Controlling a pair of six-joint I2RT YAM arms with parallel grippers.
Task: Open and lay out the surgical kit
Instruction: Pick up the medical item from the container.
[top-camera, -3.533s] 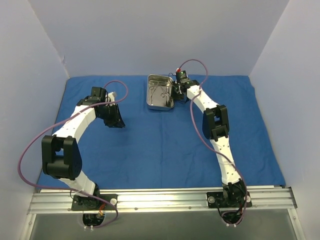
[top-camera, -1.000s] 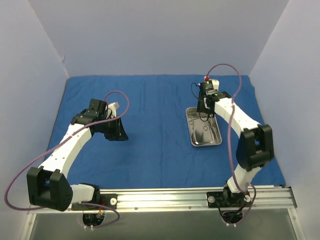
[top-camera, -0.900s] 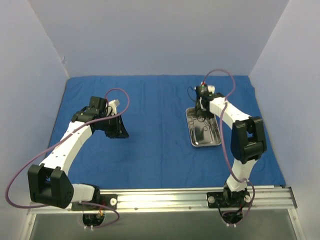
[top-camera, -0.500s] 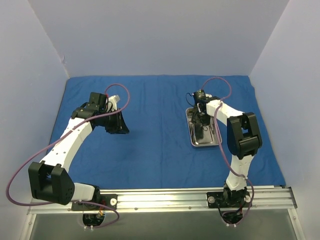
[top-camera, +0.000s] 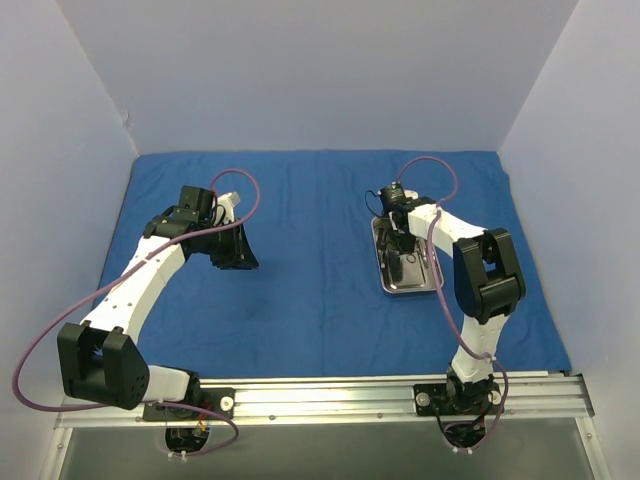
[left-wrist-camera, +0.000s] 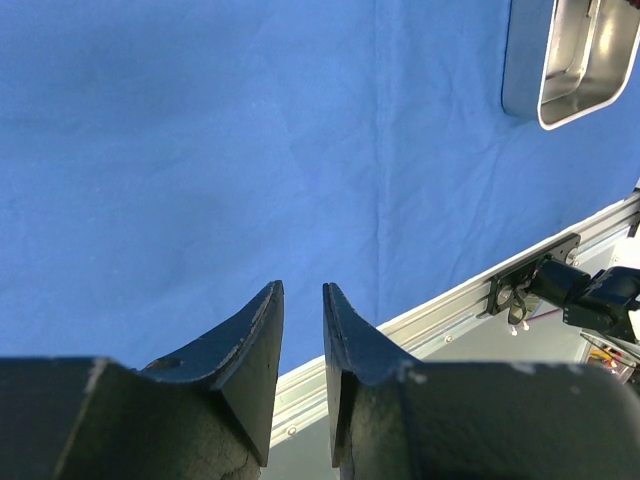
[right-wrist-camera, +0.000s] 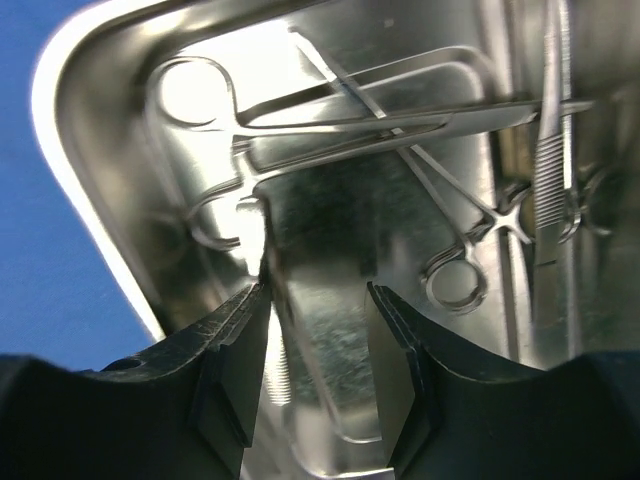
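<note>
- Our right pincer (right-wrist-camera: 315, 290) hangs with its two black fingers spread apart, tips down inside the small shiny rectangular steel tray (right-wrist-camera: 60, 130), holding nothing.
- Just beyond the tips lie the thin silver ring-handled instruments (right-wrist-camera: 340, 125), flat on the tray floor. Two are crossed over each other and the others lie along the side walls.
- We judge the instruments light, stiff and slippery, steel on polished steel. A shank near the pivot or a ring handle looks the surest hold, and because they overlap, lifting one may drag its neighbour.
- The tray itself looks rigid and slick, likely to slide on the cloth if nudged.
- From above, the tray sits on the right half of the deep-blue cloth drape (top-camera: 320, 290), which is spread flat across the table.
- Our left pincer (left-wrist-camera: 302, 290) has its fingers drawn almost together with a thin slit between them. It grips nothing and hovers over bare drape on the left, well apart from the tray.
- Three and a half seconds back, the tray stood at the far middle of the drape; it now lies nearer and to the right.
- A second ago the right pincer was at the tray's far end; it has since come over the interior.
- The left arm has barely shifted.
</note>
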